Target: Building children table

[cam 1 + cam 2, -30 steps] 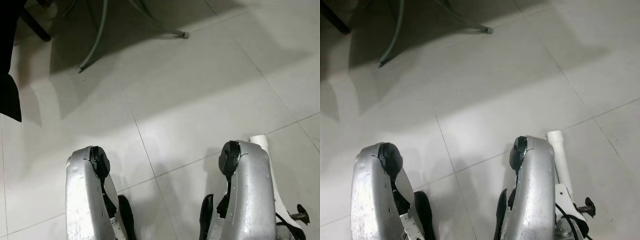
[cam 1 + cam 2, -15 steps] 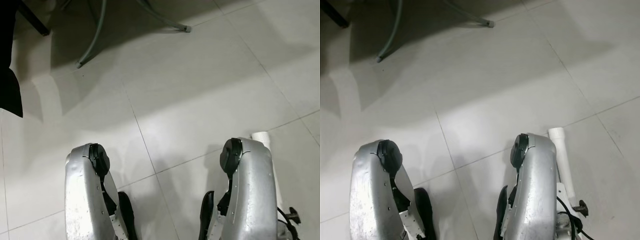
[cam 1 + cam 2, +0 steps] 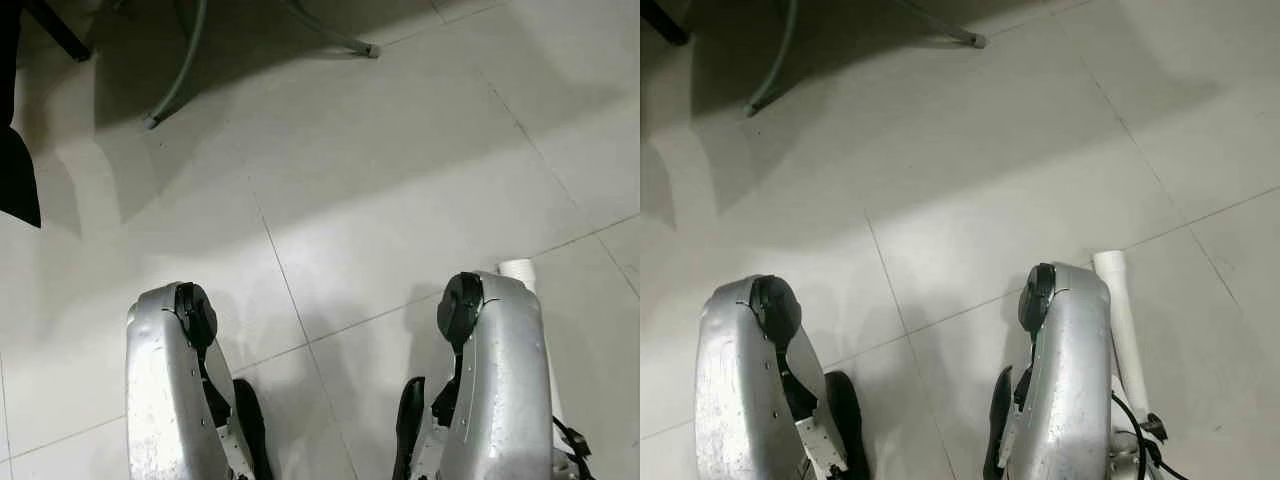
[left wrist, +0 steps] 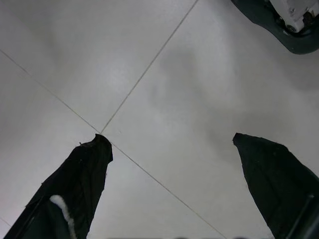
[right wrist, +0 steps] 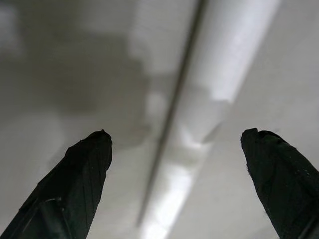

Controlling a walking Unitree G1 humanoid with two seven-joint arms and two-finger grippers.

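Note:
A white round table leg (image 3: 1121, 318) lies on the pale tiled floor, just outside my right arm (image 3: 498, 380) and partly hidden by it. Both silver arms hang low over the floor. My left gripper (image 4: 169, 139) is open over bare tile with a grout cross beneath it. My right gripper (image 5: 177, 134) is also open, nothing between its fingers; past them runs a blurred white bar (image 5: 239, 50) that looks like the leg, apart from both fingertips.
Grey metal frame tubes (image 3: 180, 70) with a foot (image 3: 370, 48) stand at the far edge of the floor. A black object (image 3: 15, 180) hangs at the left edge. A thin cable with a black fitting (image 3: 1148, 430) is part of my right arm, above the white leg.
The whole picture has shifted a little, so the camera moved. My left arm hangs as before, my right arm has moved down and turned, and both grippers stay open.

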